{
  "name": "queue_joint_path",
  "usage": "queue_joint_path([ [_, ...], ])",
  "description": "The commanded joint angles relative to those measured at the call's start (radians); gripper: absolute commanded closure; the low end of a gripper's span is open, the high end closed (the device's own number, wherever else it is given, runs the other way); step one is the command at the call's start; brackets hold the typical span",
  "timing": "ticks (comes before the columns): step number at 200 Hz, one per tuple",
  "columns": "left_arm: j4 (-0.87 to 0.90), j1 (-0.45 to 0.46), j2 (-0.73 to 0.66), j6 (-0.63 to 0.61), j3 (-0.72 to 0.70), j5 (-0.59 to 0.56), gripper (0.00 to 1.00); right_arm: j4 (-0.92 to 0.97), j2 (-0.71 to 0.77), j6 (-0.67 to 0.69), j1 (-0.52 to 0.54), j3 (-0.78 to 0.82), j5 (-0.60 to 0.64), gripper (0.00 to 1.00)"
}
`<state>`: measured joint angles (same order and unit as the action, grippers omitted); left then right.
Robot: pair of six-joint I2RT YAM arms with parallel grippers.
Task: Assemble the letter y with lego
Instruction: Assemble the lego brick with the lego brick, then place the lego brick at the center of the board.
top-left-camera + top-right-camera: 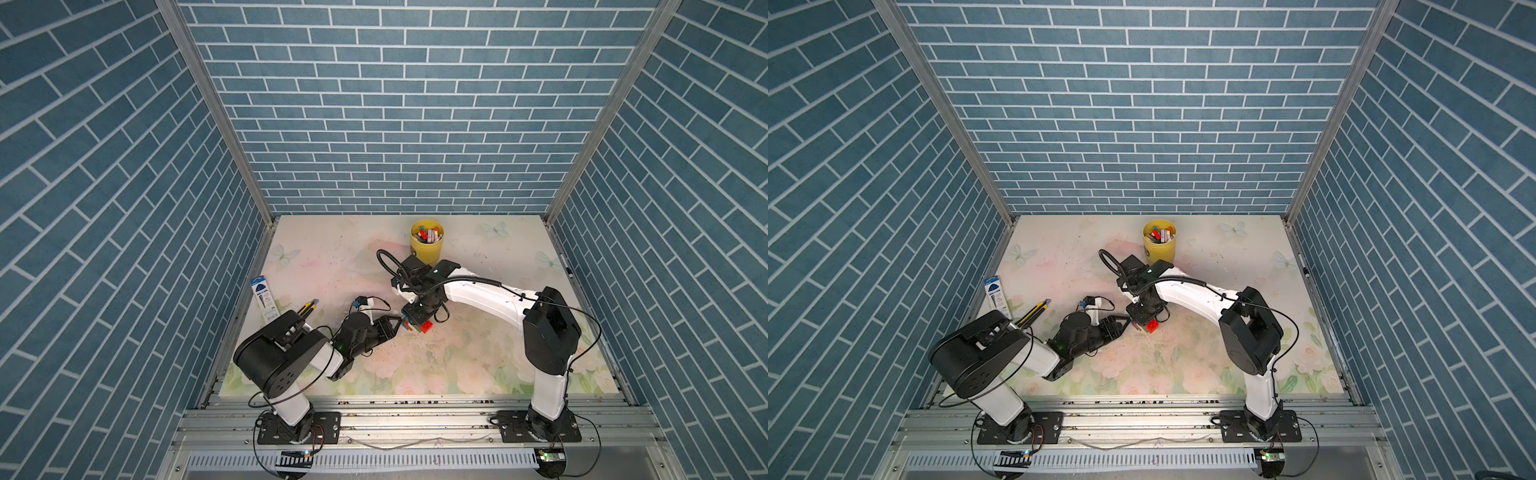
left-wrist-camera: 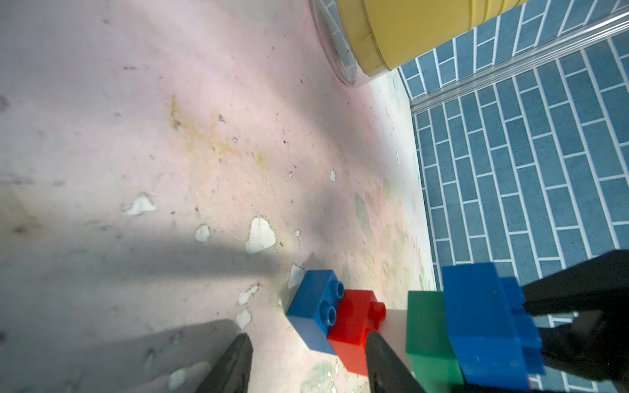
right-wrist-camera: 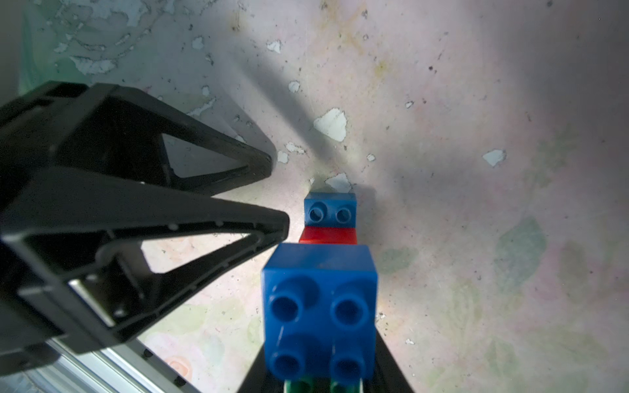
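left gripper [image 3: 279,190] open beside the bricks [image 2: 354,323]
its fingers stood apart, gripping nothing; the right gripper [image 3: 321,360] was clamped on their blue end brick [image 3: 320,272].

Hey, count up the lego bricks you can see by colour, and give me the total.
Blue bricks: 2
Red bricks: 2
White brick: 1
Green brick: 1
Total: 6 in view; any others are hidden.

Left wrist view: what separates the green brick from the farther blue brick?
A red brick beside the blue brick, then a white brick against the green brick, seen in the left wrist view.
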<state>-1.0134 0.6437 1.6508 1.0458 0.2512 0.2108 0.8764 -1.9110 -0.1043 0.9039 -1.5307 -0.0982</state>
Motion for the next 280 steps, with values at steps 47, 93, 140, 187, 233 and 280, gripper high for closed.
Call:
queue_joint_path([
  [47, 0.468, -0.028, -0.258, -0.070, -0.051, -0.083, 0.42, -0.061, 0.097, -0.027, -0.064, 0.058, -0.160, 0.80],
  [93, 0.742, -0.061, -0.556, -0.110, -0.063, -0.130, 0.40, -0.148, 0.173, -0.048, -0.118, 0.128, -0.320, 0.80],
  [140, 0.867, -0.091, -0.720, -0.107, -0.090, -0.127, 0.37, -0.280, 0.198, -0.077, -0.168, 0.219, -0.520, 0.79],
  [187, 0.888, -0.100, -0.742, -0.108, -0.074, -0.112, 0.37, -0.444, 0.152, -0.118, -0.230, 0.301, -0.726, 0.78],
  [233, 0.860, -0.102, -0.689, -0.107, -0.061, -0.093, 0.37, -0.518, 0.051, -0.133, -0.273, 0.323, -0.852, 0.76],
  [280, 0.840, -0.102, -0.647, -0.108, -0.045, -0.080, 0.37, -0.537, -0.034, -0.123, -0.299, 0.319, -0.917, 0.73],
])
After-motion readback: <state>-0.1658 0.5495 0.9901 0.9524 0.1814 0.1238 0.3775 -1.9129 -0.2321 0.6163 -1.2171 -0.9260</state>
